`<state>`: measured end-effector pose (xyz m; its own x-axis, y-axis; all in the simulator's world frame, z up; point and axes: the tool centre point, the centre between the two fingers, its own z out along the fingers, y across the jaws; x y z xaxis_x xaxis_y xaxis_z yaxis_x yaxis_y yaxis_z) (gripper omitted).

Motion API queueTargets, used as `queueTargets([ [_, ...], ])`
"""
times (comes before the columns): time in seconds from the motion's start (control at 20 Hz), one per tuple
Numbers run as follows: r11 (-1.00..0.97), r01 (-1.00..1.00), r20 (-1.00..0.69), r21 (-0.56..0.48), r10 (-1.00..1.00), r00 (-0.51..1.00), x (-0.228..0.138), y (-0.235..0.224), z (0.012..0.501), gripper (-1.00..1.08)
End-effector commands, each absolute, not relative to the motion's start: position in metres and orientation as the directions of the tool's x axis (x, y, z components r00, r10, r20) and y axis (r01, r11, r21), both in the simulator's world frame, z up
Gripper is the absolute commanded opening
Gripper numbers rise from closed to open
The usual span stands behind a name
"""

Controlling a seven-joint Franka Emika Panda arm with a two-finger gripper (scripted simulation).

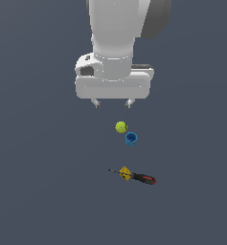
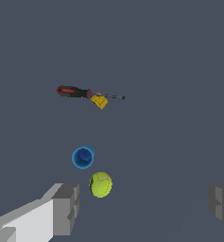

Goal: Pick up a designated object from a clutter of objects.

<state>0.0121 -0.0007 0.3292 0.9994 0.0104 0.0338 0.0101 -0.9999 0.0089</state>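
Tool (image 1: 112, 103) spread wide, holding nothing | tennis ball (image 1: 121, 127) beside blue cup (image 1: 130, 139) | screwdriver (image 1: 139, 176) touching yellow cube (image 1: 125, 173)

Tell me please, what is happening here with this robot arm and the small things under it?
A single robot arm hangs above a dark floor with its gripper open and empty. Below it lie a tennis ball, a blue cup close beside the ball, and further off a screwdriver with a small yellow cube against its shaft. The ball is the thing to pick up, and nothing is grasped yet.
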Motion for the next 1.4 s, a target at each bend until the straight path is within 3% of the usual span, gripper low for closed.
queueTargets([
  [0.0,-1.0,0.01,0.034,0.009,0.01,0.999,0.012,-0.001,0.329,1.0],
  [0.75,-1.0,-0.005,0.045,-0.015,-0.005,0.999,0.011,0.019,0.34,1.0],
  [1.35,-0.992,-0.127,0.034,-0.018,-0.127,0.991,0.0,0.027,0.281,1.0],
])
